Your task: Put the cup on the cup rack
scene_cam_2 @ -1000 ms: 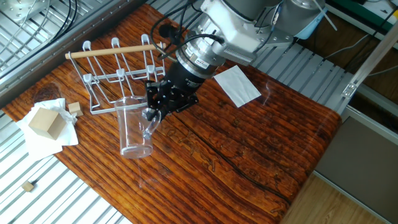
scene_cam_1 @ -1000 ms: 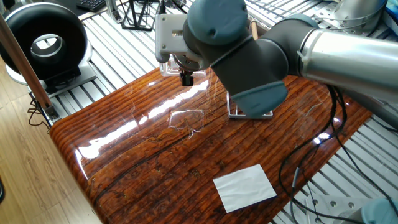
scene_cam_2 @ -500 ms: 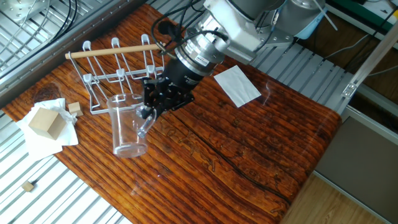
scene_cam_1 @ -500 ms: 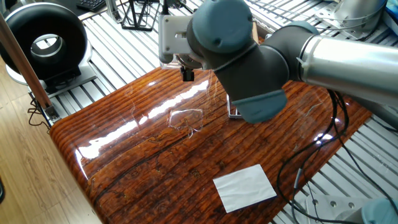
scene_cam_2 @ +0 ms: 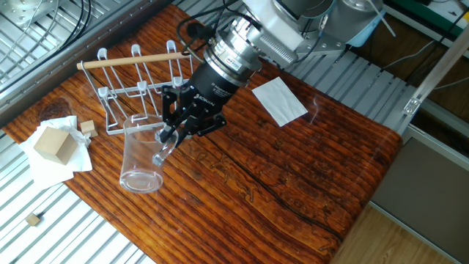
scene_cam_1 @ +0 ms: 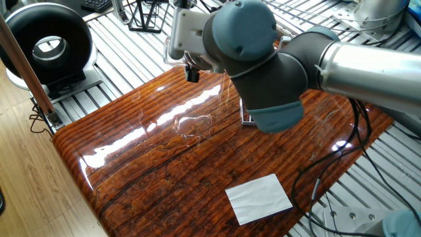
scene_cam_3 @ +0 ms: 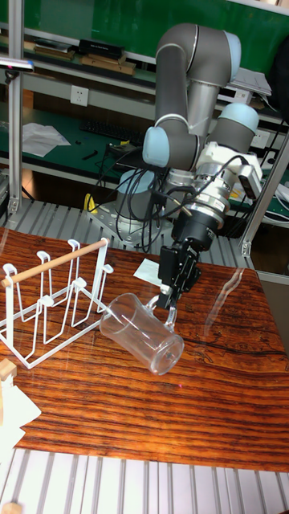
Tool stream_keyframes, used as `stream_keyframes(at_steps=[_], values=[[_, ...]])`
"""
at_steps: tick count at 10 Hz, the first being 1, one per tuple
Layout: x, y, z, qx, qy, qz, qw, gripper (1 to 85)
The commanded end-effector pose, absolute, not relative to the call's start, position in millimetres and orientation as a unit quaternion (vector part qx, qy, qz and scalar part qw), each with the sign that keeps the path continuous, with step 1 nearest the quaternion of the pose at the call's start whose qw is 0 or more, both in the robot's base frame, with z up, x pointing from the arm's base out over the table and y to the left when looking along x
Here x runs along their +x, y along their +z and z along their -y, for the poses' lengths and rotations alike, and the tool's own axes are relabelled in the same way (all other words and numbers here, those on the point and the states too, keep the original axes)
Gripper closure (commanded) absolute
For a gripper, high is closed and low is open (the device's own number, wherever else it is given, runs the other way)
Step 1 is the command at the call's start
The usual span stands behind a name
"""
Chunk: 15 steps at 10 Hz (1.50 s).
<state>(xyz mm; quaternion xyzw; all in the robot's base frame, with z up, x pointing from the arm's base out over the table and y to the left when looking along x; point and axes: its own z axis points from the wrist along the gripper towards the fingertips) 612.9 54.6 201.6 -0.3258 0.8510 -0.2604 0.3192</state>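
A: The black two-finger claw [scene_cam_3: 167, 299] is closed on the handle of the clear, slightly tapered glass mug. The glass hangs below the claw, tipped over, thick base down and away, clear of the glossy reddish wooden tabletop [scene_cam_2: 293, 176]

B: And the small white wire rack with upright pegs and a pale wooden rod handle [scene_cam_2: 139, 92]?

A: Just beside the claw, on the far side of the cup's mouth in the tall view; cup and rack look close but apart

B: What worries you?

A: The grip is a thin pinch on smooth glass with the heavy base hanging out. If the wrist turns quickly, I judge the mug could pivot or slip out and drop on the table

B: Anything else?

A: The mouth must go over one peg. Come in off line and the rim would catch the rod or a neighbouring peg and shove the light rack toward the wooden block on white paper [scene_cam_2: 55, 144] beyond it
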Motion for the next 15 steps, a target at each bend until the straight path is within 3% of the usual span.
stream_keyframes(at_steps=[1, 5, 8, 10, 15], values=[[612.0, 197.5, -62.6, -0.265, -0.217, -0.877, 0.337, 84.7], [601.6, 187.7, -58.3, -0.261, -0.215, -0.888, 0.311, 84.7], [554.3, 148.8, -61.3, -0.318, -0.182, -0.910, 0.195, 84.7], [539.3, 141.1, -71.0, -0.333, -0.175, -0.914, 0.154, 84.7], [529.9, 133.8, -74.4, -0.342, -0.171, -0.915, 0.126, 84.7]])
